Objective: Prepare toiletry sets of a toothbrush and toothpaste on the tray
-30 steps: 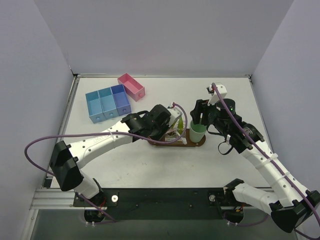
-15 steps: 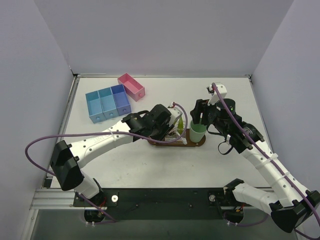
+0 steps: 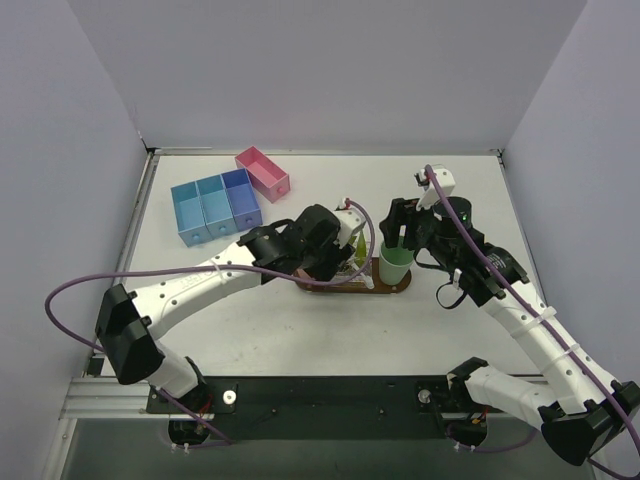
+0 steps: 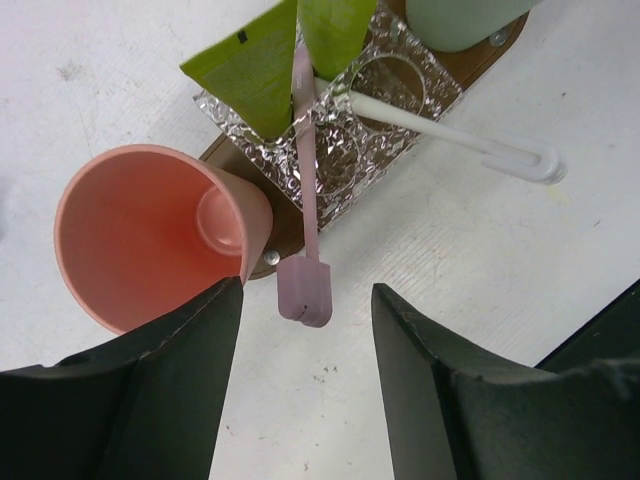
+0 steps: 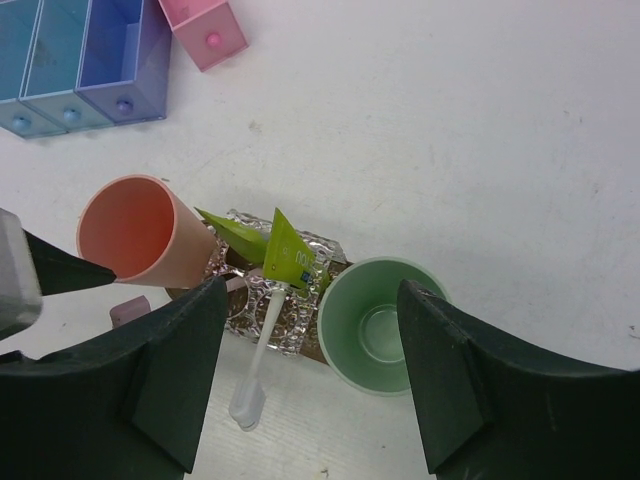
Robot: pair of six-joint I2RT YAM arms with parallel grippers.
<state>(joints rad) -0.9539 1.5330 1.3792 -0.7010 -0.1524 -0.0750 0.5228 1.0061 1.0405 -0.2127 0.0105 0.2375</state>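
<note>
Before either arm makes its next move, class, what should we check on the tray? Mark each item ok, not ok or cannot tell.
1. Both toothpaste tubes stuck in the foil holder on the tray: ok.
2. Pink toothbrush in the holder, leaning outward: ok.
3. White toothbrush in the holder, leaning outward: ok.
4. Left gripper with jaws open and empty, above the pink toothbrush's head: ok.
5. Right gripper with jaws open and empty, above the green cup: ok.
6. Pink cup standing flat on the tray's end: cannot tell.
</note>
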